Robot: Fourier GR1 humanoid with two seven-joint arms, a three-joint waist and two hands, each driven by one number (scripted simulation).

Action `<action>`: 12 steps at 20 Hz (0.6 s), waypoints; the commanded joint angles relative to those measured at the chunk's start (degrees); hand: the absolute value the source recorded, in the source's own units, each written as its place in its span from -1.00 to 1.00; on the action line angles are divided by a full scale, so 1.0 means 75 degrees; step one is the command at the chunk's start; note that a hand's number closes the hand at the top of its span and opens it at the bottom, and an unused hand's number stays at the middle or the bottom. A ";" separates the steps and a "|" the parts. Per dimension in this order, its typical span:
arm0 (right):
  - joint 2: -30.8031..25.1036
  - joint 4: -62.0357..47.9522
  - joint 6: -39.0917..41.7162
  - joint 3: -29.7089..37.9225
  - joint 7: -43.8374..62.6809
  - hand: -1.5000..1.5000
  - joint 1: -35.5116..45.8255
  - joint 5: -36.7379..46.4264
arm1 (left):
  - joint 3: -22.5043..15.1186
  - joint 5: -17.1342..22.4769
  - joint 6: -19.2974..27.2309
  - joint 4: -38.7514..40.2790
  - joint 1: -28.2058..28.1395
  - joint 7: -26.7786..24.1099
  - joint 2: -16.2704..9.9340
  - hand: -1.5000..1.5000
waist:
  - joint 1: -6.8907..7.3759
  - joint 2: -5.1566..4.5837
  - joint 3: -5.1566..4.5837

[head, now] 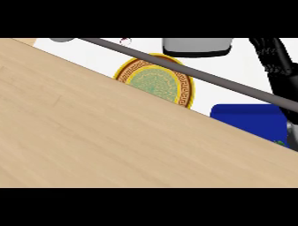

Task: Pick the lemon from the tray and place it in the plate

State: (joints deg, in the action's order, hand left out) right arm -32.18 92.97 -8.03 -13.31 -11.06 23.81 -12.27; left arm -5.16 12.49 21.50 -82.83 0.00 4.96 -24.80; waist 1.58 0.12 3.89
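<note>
A round plate with a yellow patterned rim and a green centre lies on the white surface at the upper middle. Its lower left part is hidden by a broad wooden board. To its right a blue tray shows as a corner, the rest also covered by the board. The lemon shows only as a small green bit in the tray, at the board's edge. My right hand runs as a long black shape down the right edge, over the tray's far right side. I cannot make out how it is set. My left hand is out of view.
The wooden board fills the left and lower part of the view along a diagonal edge. A thin grey rod crosses above the plate and tray from upper left to right. A grey object sits at the top edge.
</note>
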 commanded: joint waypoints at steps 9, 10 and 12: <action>0.0355 -0.0549 0.0465 0.2181 -0.1070 -1.00 -0.2958 -0.2432 | -0.0416 -0.0906 -0.0655 -0.0403 -0.0808 -0.1410 -0.0827 0.00 | -0.0580 0.0035 -0.0502; 0.0563 -0.0416 0.0436 0.2357 -0.1305 -1.00 -0.3115 -0.2597 | -0.0345 -0.1035 -0.0602 0.0040 -0.0768 -0.1774 -0.0766 0.00 | -0.0561 0.0012 -0.0515; 0.0949 0.0040 0.0698 0.2712 -0.1850 -1.00 -0.3889 -0.3122 | -0.0213 -0.0908 -0.0790 -0.0121 -0.0739 -0.1679 -0.0931 0.00 | -0.0568 0.0034 -0.0512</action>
State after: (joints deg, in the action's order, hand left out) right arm -28.12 90.86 -3.00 1.79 -18.56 3.13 -31.79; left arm -6.65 6.49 17.42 -85.09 -4.65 -4.56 -31.00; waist -2.19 0.37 0.42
